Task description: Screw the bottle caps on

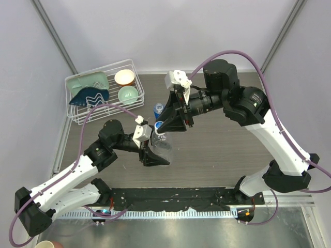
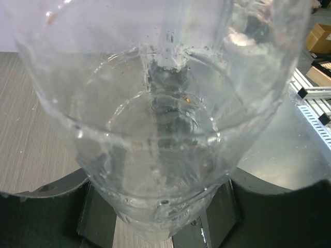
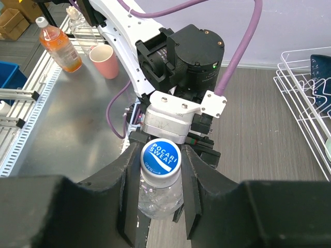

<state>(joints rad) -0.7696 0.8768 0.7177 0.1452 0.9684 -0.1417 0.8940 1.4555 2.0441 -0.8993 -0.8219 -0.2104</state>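
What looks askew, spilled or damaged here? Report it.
Nothing stands out. The round blue-topped plastic cap sits straight on the clear plastic bottle, pinched by the right gripper, while the left gripper clamps the bottle's body. The other bottle stands on the table. No spill is visible.

Between the right gripper's (image 3: 161, 178) black fingers (image 3: 129, 178) sits a blue cap (image 3: 161, 157) lettered white, on a clear bottle (image 3: 159, 196); beyond it, a pink cup (image 3: 105, 60) and an orange drink bottle (image 3: 58, 45).

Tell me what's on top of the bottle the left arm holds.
A blue-topped cap sits on the bottle, between the right arm's fingers. The cap hides the neck threads.
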